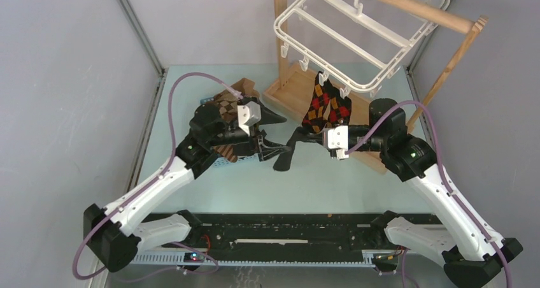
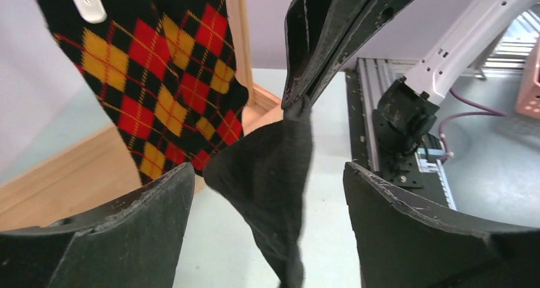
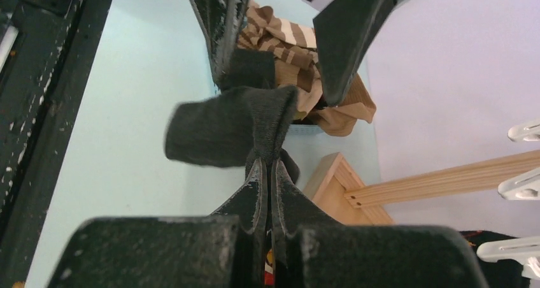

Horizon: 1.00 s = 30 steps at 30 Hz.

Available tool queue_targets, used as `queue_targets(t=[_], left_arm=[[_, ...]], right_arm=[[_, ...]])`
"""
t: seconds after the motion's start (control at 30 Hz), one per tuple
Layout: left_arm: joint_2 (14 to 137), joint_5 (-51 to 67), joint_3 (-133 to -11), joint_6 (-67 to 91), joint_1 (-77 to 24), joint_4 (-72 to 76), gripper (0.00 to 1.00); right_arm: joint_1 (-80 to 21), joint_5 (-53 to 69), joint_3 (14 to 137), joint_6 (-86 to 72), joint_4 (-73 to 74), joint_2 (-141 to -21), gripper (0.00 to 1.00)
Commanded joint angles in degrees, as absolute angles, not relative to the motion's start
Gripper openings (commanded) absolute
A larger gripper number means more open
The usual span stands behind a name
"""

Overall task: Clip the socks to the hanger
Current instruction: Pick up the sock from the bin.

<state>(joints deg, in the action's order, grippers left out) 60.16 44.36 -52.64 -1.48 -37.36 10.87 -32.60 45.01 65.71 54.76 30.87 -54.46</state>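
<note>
A plain black sock (image 1: 283,158) hangs from my right gripper (image 1: 299,136), which is shut on its upper end over the table. In the right wrist view the gripper (image 3: 266,164) pinches the sock (image 3: 223,127). My left gripper (image 1: 274,146) is open, with its fingers on either side of the hanging sock (image 2: 270,192), not touching it. A black argyle sock (image 1: 326,106) hangs from a clip of the white hanger (image 1: 356,43); it also shows in the left wrist view (image 2: 159,78). Brown striped socks (image 3: 283,39) lie behind the left gripper.
The hanger hangs from the round rail of a tan wooden stand (image 1: 420,11), whose base (image 1: 290,97) sits on the table. A small blue basket (image 1: 223,162) with brown socks sits under the left arm. Free white clips (image 3: 519,186) hang at the right.
</note>
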Motion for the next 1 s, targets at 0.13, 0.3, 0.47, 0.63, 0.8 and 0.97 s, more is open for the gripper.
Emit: queue_targets(t=[0.13, 0.3, 0.47, 0.63, 0.8, 0.97], left_arm=[[64.83, 50.7, -56.38, 4.39, -39.17, 17.49, 0.78], [66.43, 51.34, -57.35, 6.28, -40.51, 17.57, 0.75], [65.31, 50.57, -56.14, 6.78, -40.82, 17.22, 0.75], [64.33, 46.4, -55.7, 6.64, -41.31, 16.44, 0.75], [64.49, 43.69, -55.66, 6.47, -42.69, 16.41, 0.75], [63.32, 37.46, -54.23, 4.97, -43.98, 16.47, 0.75]], right_arm=[[-33.09, 46.4, 67.95, 63.71, 35.6, -54.27, 0.0], [-32.96, 46.0, 67.97, 61.17, 34.48, -54.38, 0.0], [-32.22, 45.52, 67.94, 57.23, 32.88, -54.44, 0.0], [-32.17, 45.41, 67.95, 53.57, 31.8, -54.51, 0.0], [-32.13, 43.33, 67.98, 49.38, 29.84, -54.81, 0.0], [-31.85, 42.87, 67.99, 47.2, 29.44, -54.96, 0.0]])
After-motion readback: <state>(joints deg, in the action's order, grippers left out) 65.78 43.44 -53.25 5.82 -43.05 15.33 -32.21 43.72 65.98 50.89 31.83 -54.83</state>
